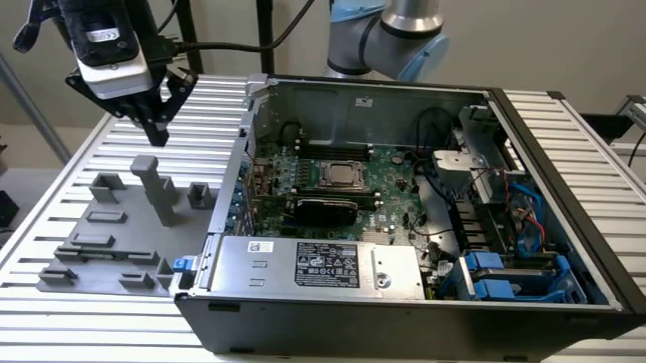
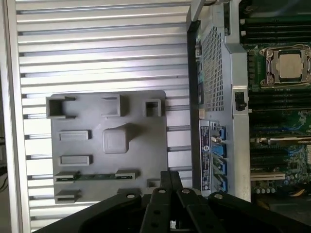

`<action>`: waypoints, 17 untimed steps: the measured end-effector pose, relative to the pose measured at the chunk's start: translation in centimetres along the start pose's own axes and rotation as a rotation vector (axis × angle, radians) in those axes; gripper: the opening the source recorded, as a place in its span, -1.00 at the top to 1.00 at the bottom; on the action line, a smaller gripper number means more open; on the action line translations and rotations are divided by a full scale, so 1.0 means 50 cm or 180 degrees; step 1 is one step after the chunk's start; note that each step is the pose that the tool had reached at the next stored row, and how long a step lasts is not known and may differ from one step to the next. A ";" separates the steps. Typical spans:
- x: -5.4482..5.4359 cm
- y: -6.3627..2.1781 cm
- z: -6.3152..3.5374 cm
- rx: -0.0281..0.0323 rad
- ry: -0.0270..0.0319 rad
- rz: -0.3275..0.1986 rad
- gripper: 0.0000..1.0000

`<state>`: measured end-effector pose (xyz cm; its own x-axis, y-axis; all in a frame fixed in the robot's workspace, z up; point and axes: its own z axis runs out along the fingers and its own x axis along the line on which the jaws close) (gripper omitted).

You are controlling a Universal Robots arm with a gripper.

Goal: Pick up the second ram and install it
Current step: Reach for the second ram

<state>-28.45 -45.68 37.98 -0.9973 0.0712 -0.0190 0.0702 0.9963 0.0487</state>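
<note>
Second ram [image 2: 92, 175] stood on its long edge in a slot of the gray fixture [image 2: 109, 116], which sat on the ribbed metal table [image 2: 97, 43]. Above the fixture hung the gripper [image 1: 157, 138], fingers pressed together, holding nothing, with free air around it. Beside the fixture stood the opened computer case [image 1: 404, 325], its edge close.
</note>
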 end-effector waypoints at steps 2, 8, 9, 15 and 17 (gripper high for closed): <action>0.019 -0.004 0.005 0.0000 0.0000 0.0000 0.79; 0.073 -0.014 0.023 0.0000 0.0000 0.0000 0.79; 0.082 -0.016 0.025 0.0000 0.0000 0.0000 0.79; 0.136 -0.026 0.042 0.0000 0.0000 0.0000 0.79; 0.154 -0.029 0.048 0.0000 0.0000 0.0000 0.79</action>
<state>-36.20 -46.48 35.38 -0.9973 0.0712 -0.0189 0.0702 0.9963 0.0487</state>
